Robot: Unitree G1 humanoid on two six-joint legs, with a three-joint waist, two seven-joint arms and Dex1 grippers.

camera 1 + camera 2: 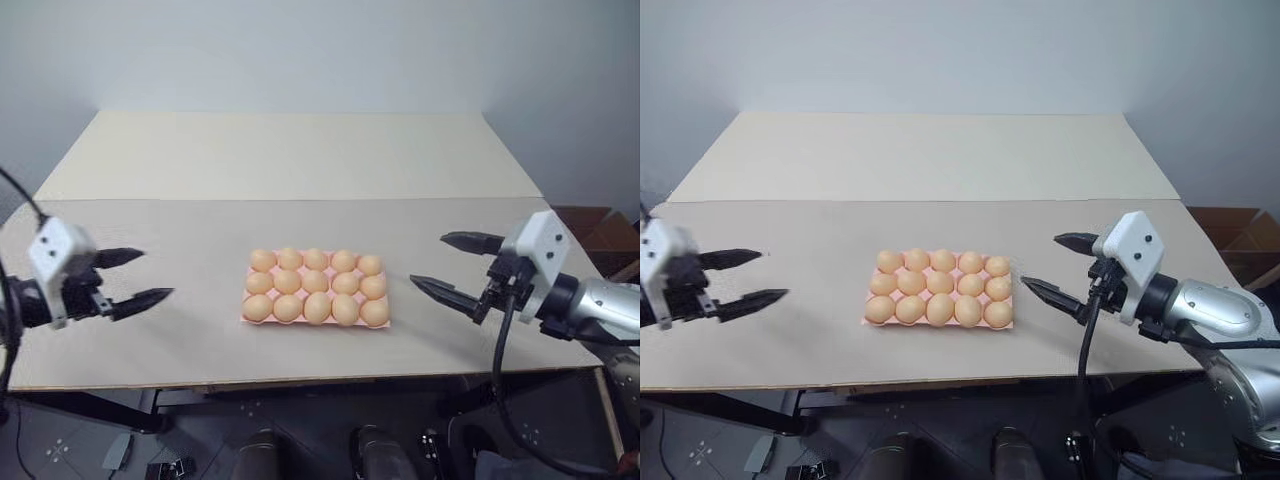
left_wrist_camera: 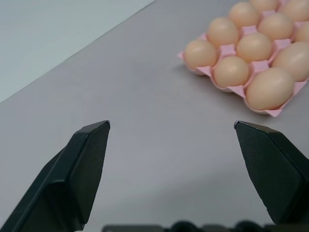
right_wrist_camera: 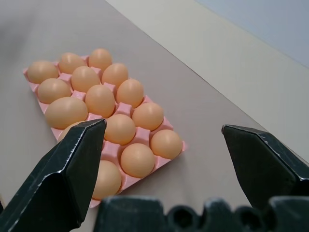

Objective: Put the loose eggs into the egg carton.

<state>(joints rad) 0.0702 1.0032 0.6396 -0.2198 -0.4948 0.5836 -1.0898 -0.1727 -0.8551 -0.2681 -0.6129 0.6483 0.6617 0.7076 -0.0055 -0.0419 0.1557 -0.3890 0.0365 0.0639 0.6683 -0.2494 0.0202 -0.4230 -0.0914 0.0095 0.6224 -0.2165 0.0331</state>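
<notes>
Pink egg carton (image 1: pixel 314 318), seemingly full, tan eggs (image 1: pixel 316 283)

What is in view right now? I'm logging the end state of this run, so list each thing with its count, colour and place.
eggs: fifteen, tan-orange, one in every cup of the carton, three rows of five; none lying loose on the table.
egg carton: one, pale pink, flat on the near middle of the table, between the two grippers.
table: one, beige top, with a seam running across it behind the carton.
cardboard box: one, brown, off the table's far right corner.
left gripper: one, black fingers, open, holding nothing, over the table left of the carton.
right gripper: one, black fingers, open, holding nothing, right of the carton.
</notes>
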